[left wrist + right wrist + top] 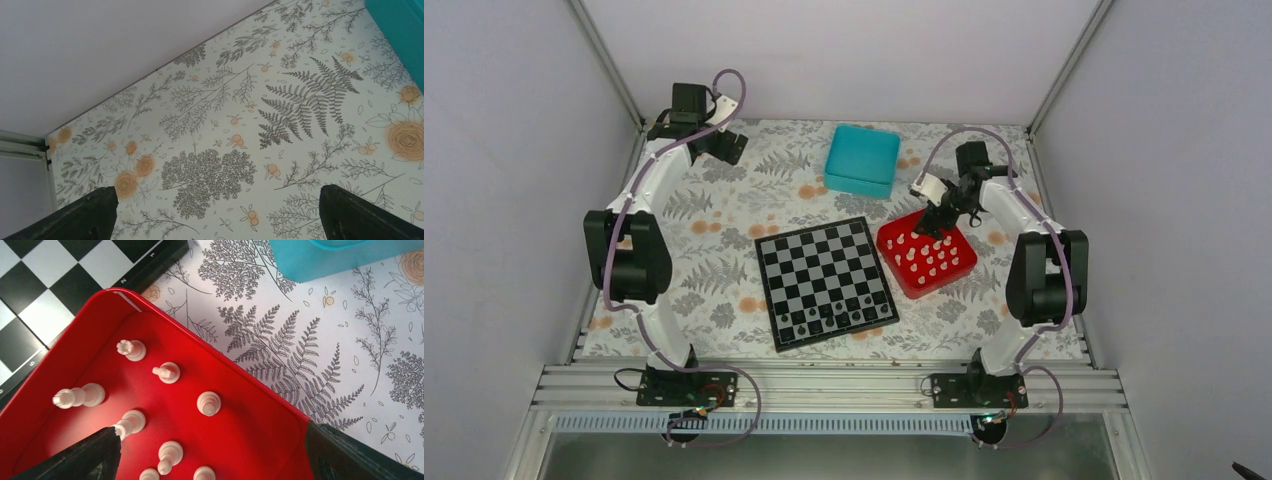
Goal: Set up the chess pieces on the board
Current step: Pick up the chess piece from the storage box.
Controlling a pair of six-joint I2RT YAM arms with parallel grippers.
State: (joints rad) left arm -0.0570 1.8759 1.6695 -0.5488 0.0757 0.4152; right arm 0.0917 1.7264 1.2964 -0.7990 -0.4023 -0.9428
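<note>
— Closest to the arm bases, what lies?
— The board (826,282). Right of it, the chess pieces (209,403) sit in the red tray (75,355); the right gripper (210,437) hangs above them, jaws apart, holding nothing.
— And farther?
— The left gripper (217,192), also spread wide, over the far-left cloth (225,100).

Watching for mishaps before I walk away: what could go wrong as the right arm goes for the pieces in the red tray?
The right gripper hangs open over the red tray, one finger close to a white piece; descending might topple it.
The white pieces stand close together, so wide jaws may catch two.
Dark pieces stand on the board's near rows; a low carry could knock them.
</note>
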